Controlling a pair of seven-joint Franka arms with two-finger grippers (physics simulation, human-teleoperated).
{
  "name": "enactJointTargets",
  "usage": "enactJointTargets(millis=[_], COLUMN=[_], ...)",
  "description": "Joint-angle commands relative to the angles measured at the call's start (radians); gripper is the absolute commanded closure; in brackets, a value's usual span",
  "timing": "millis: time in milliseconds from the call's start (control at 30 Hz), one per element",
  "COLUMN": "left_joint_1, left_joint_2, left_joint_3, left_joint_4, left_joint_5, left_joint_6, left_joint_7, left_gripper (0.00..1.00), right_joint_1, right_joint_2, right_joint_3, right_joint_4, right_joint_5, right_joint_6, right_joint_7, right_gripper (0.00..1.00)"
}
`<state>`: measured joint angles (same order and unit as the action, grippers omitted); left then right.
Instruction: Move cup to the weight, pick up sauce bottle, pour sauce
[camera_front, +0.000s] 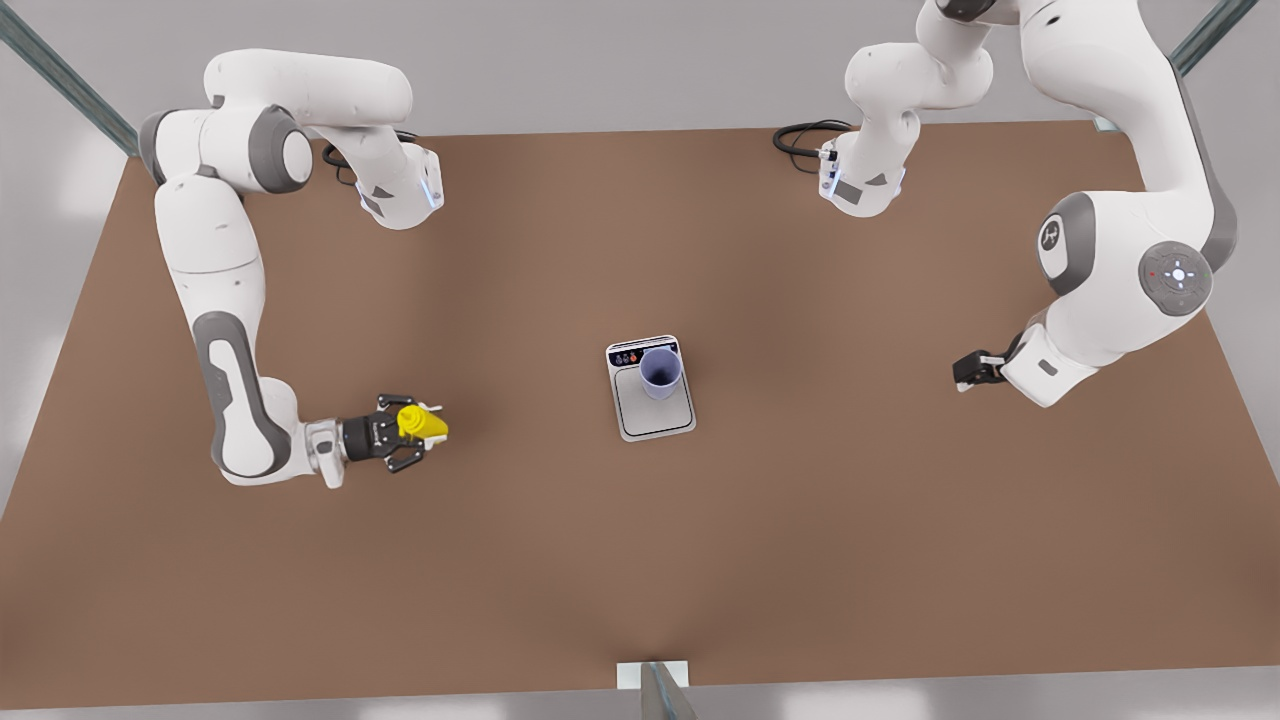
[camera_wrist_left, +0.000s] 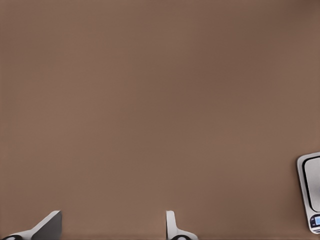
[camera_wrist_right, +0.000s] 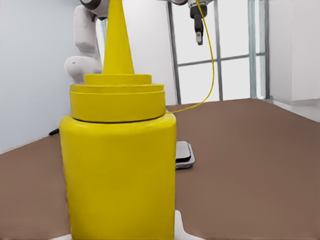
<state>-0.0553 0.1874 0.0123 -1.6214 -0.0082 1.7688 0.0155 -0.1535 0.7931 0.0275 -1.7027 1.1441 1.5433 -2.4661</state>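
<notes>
1. Sauce bottle (camera_front: 421, 424): we log it betw. the 2 fingers of the right gripper (camera_front: 412, 441), at the front view's left, above the table (camera_front: 800, 560). Fingers clenched on the body; right wrist view has the bottle (camera_wrist_right: 118, 170) upright, nozzle up.

2. Cup (camera_front: 661, 372): upright on the weight (camera_front: 650, 390), near its display end, mid-table.

3. Left gripper (camera_front: 962, 372): at the front view's right, well apart from the weight; fingers (camera_wrist_left: 171, 225) spread, nothing betw. them. Weight's edge (camera_wrist_left: 310, 192) seen nearby.
</notes>
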Motion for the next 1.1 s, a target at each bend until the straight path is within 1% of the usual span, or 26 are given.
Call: enactJointTargets(millis=[0,67,333,833,900,1067], left_joint_1=[0.000,-0.003,-0.009,-0.011,-0.011,-0.011], left_joint_2=[0.000,0.000,0.003,0.003,0.004,0.007], left_joint_3=[0.000,0.000,0.000,0.000,0.000,0.000], left_joint_4=[0.000,0.000,-0.002,0.000,0.000,0.000], left_joint_5=[0.001,0.001,0.001,-0.001,-0.001,-0.001], left_joint_6=[0.000,-0.002,0.001,0.003,0.003,0.006], left_joint_7=[-0.002,-0.012,-0.014,-0.015,-0.015,-0.015], left_gripper=[0.00,0.00,0.00,0.00,0.00,0.00], right_joint_1=[0.000,0.002,0.003,0.009,0.009,0.008], right_joint_2=[0.000,0.014,0.054,0.066,0.066,0.069], right_joint_3=[0.000,0.002,0.002,0.002,0.002,0.002], right_joint_4=[0.000,0.000,-0.012,-0.011,-0.011,-0.011], right_joint_5=[0.000,0.002,0.043,0.043,0.043,0.043], right_joint_6=[0.001,0.001,0.001,0.043,0.043,0.043], right_joint_7=[-0.010,-0.050,-0.051,-0.079,-0.077,-0.077], right_gripper=[0.40,0.40,0.40,0.39,0.32,0.32])
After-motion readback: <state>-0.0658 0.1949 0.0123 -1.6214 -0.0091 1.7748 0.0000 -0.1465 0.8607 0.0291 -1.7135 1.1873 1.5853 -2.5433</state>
